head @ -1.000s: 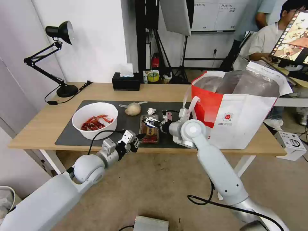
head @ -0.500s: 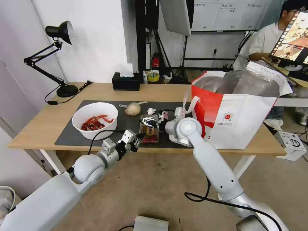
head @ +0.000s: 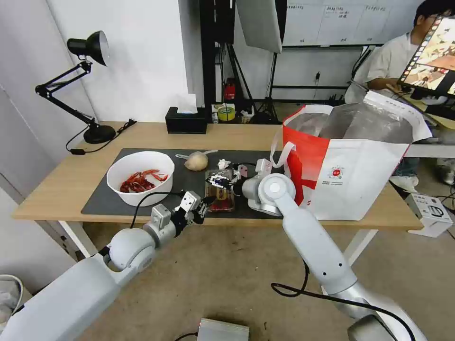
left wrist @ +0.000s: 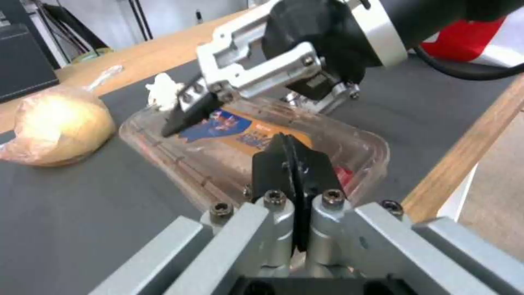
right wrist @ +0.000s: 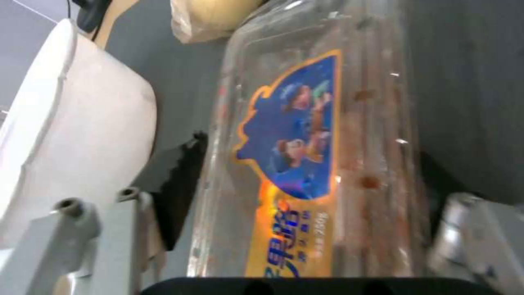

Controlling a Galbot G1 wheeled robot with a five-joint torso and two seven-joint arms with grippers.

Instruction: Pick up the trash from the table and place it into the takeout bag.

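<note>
A lab or studio is suggested by a softbox (head: 259, 23) on stands, whiteboards (head: 327, 21) and monitor (head: 429, 54).

On the table (head: 61, 184) lies a mat (head: 102, 201), with the bowl (head: 140, 177) at its left, the tied bag (head: 196, 161) and tissue wad (head: 223, 164) behind its middle, and the tray (head: 220, 194) near its front edge. The takeout bag (head: 350, 166) stands at the right, partly on the mat; the tissue box (head: 186, 120) sits behind the mat, the lamp (head: 87, 90) at the far left. The right gripper (head: 219, 180) straddles the tray with 1 finger (right wrist: 183, 184) on each side, and the left gripper (head: 203, 208) is at the table's front edge, just before the tray.
</note>
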